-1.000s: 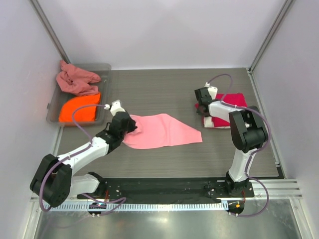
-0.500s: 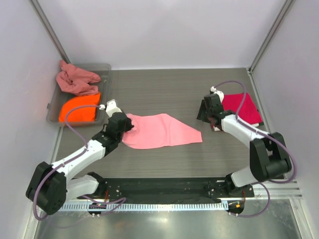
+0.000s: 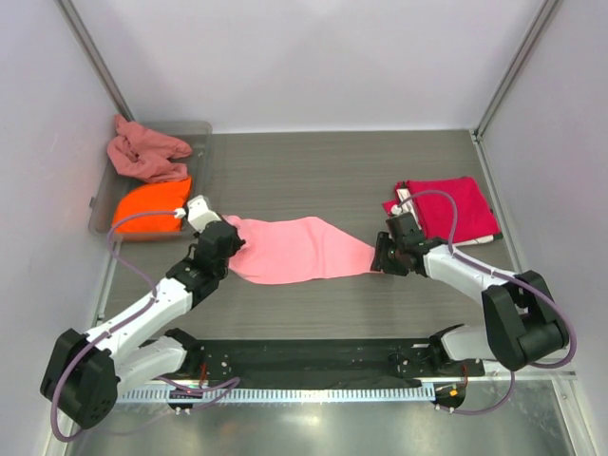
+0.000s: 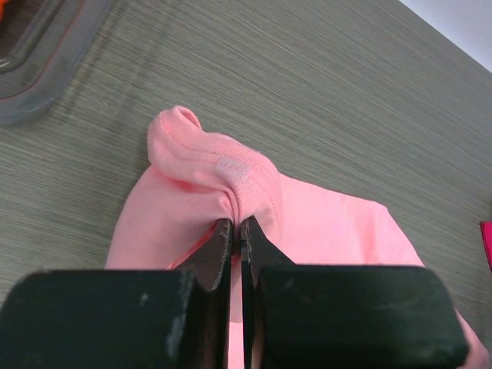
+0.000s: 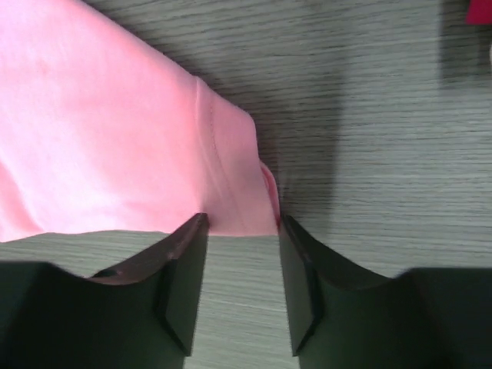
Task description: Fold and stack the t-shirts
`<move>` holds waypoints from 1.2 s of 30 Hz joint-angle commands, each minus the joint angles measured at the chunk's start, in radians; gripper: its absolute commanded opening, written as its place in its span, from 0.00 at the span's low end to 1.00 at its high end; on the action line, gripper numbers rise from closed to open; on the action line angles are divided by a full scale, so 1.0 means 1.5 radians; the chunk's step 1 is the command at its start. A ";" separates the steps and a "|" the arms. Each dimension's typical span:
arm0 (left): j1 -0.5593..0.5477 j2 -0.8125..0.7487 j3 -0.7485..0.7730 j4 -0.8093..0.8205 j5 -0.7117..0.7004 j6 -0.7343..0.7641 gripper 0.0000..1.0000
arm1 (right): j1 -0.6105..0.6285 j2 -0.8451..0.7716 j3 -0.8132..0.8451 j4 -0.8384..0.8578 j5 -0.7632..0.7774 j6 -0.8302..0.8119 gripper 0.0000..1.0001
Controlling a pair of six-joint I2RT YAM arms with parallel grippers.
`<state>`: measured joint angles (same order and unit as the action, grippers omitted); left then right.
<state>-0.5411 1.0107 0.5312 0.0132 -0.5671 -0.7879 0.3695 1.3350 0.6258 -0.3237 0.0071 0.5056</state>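
Observation:
A light pink t-shirt [image 3: 299,249] lies spread across the middle of the table. My left gripper [image 3: 228,237] is shut on its left end, the cloth bunched between the jaws [image 4: 231,181]. My right gripper [image 3: 378,258] is open at the shirt's right corner [image 5: 231,192], fingers on either side of the hem, low over the table. A folded crimson red t-shirt [image 3: 448,209] lies at the right with white cloth showing under it. An orange t-shirt [image 3: 150,207] and a dusty rose one [image 3: 144,154] lie in the grey tray.
The grey plastic tray [image 3: 201,142] stands at the back left against the wall. White walls and metal posts enclose the table. The black rail with the arm bases runs along the near edge.
My right arm left the red stack and swung down-left to the pink shirt's right corner. My left gripper drew the shirt's left end slightly up and left, stretching the cloth.

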 commanded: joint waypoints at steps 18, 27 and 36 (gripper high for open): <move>0.003 -0.058 0.168 -0.361 -0.195 -0.167 0.00 | 0.000 -0.235 0.214 -0.202 0.097 -0.009 0.01; 0.009 -0.177 0.460 -0.659 -0.189 -0.181 0.00 | -0.002 -0.367 0.409 -0.304 0.142 -0.009 0.01; 0.009 -0.278 0.472 -0.671 -0.117 -0.167 0.00 | -0.002 -0.447 0.463 -0.395 0.126 0.018 0.01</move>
<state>-0.5343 0.5667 1.2411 -0.9436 -0.7456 -1.0409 0.3710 0.6556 1.2980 -0.8356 0.1871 0.5163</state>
